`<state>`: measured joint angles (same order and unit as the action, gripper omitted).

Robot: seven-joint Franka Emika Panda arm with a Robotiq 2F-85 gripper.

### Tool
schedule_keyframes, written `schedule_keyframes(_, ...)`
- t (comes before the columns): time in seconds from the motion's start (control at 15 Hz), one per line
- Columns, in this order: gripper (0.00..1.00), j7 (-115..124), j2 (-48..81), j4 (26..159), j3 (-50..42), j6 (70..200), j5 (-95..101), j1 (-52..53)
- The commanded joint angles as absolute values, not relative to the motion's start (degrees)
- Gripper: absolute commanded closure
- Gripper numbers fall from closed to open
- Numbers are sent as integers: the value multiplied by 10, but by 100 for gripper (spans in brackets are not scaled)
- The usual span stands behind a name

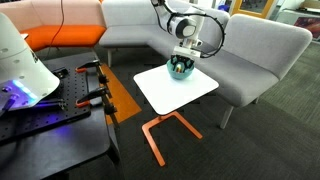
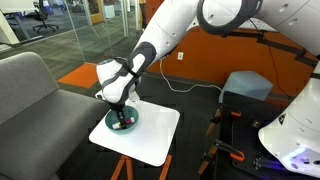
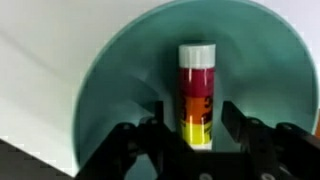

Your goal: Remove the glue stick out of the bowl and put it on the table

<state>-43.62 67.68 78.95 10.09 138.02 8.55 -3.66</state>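
Teal of the bowl [image 3: 120, 90] across most of the wrist view, smooth and glossy inside. Lying in it, the glue stick [image 3: 197, 95]: white cap toward the top of the view, then a magenta-red band, then orange, then yellow at the near end. Dark marks on the orange and yellow bands, too blurred to read; no brand name legible.

Gripper [image 3: 197, 132] down inside the bowl, straddling the stick's yellow end. Jaws apart, not clamped. A strip of teal between the black finger [image 3: 160, 128] on the view's left and the stick. Opposite finger just beside the label, contact impossible to judge.

In both exterior views, bowl [image 1: 180, 72] [image 2: 124, 124] resting on the white top of the table [image 1: 165, 92] [image 2: 145, 138], toward the side near the grey sofa [image 1: 250, 50]. Gripper [image 1: 181, 61] [image 2: 120, 113] reaching straight down into the bowl from the white arm above. Stick small and partly covered there, but its colours visible. Orange frame [image 1: 165, 128] beneath the table top, on dark carpet. Black workbench [image 1: 50, 130] in an exterior view, well apart from the table.
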Motion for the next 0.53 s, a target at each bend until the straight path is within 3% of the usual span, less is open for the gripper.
schedule_keyframes(0.0,63,-423,694,751,93,1345,96,-25)
schedule_keyframes(0.27,92,-418,687,755,90,1351,96,-22)
schedule_keyframes(0.47,92,-418,673,767,91,1348,96,-23)
